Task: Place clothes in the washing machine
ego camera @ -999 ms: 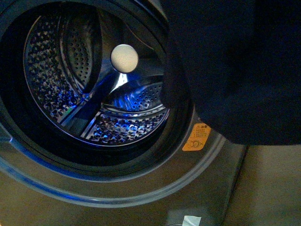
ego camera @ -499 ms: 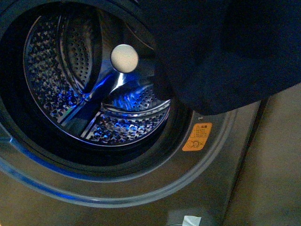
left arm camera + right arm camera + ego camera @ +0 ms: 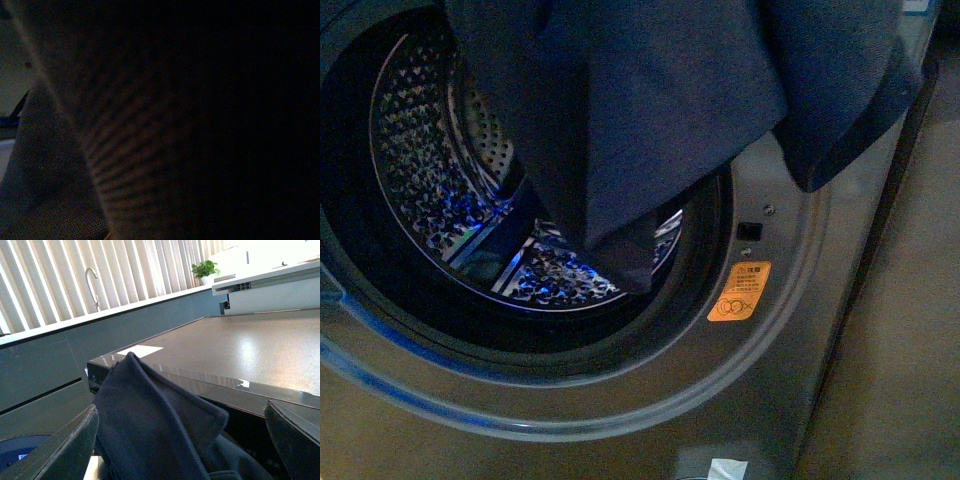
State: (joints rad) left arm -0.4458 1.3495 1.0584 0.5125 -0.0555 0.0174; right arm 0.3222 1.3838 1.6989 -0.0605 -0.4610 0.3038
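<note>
Room, right wrist view: vertical blinds (image 3: pixel 60 275) along the back, a curved faucet (image 3: pixel 91 285) in front of them, and a potted plant (image 3: pixel 204 269) on a white ledge. Below that is a flat grey-brown top panel (image 3: pixel 260 350), glossy, with a white sticker (image 3: pixel 142 351) near its corner.

Front view: the washing machine (image 3: pixel 620 400) is dark grey and its round port is open. The perforated steel drum (image 3: pixel 420 170) is lit blue low down, and nothing lies on the part of the drum floor I can see. The orange sticker (image 3: pixel 739 291) sits right of the port, with a small black latch hole (image 3: pixel 749 231) just above it.

The clothes (image 3: pixel 650 110) are navy knit and hang from the top of the frame across the upper half of the port. The lowest fold dangles in front of the lower drum. A second lobe hangs over the machine's face right of the port. I can't tell whether any of it has passed the rim.

Right gripper (image 3: pixel 181 410): jaws spread wide, not clamped. The garment is bunched between the fingers (image 3: pixel 75 445) and rests against one of them; there is a gap at the other.

The left wrist view is dark, so the left gripper's state can't be told.
</note>
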